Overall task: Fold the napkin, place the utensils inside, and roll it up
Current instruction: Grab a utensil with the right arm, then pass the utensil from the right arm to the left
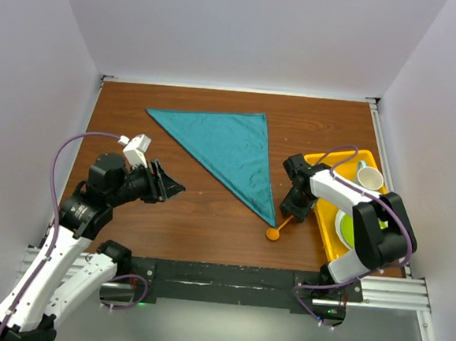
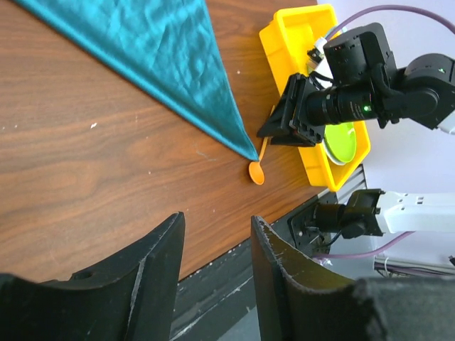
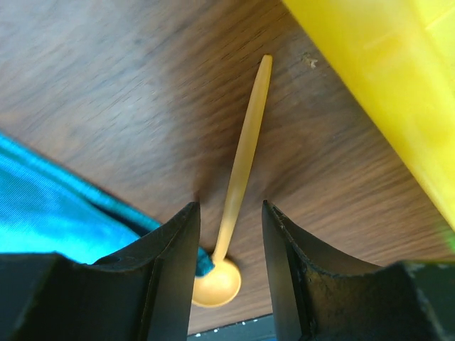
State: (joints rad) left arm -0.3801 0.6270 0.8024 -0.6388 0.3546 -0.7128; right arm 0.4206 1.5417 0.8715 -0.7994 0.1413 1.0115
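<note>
One brown wooden desk point(image 1: 208, 224) carries everything in front of me. Biggest on it is the napkin point(image 1: 225, 150), teal and thin. It lies flat as a triangle across the far middle, one long edge running along the far side and its sharpest corner pointing back toward my right arm. Next in size is a yellow tray point(image 1: 328, 156), which sits along the right edge of the desk, well apart from the cloth. Inside its near end is a green plate point(image 1: 348, 231), partly hidden by my right arm, and at its far end stands a white cup point(image 1: 369, 178).

Smaller is the orange spoon point(image 1: 274, 233), which lies on bare wood between the napkin's near corner and the tray. Its round bowl is toward me, and the thin handle slants away to the right. From my right wrist, the cloth's tip appears to meet the spoon just above the bowl.

My right fingers point(image 1: 294, 211) are spread apart and straddle the handle, one on each side. I see a gap between them and the plastic, so they grip nothing. My left fingers point(image 1: 170, 186) are also spread and empty. They hang over bare desk on the left, well clear of the napkin's slanted edge.
</note>
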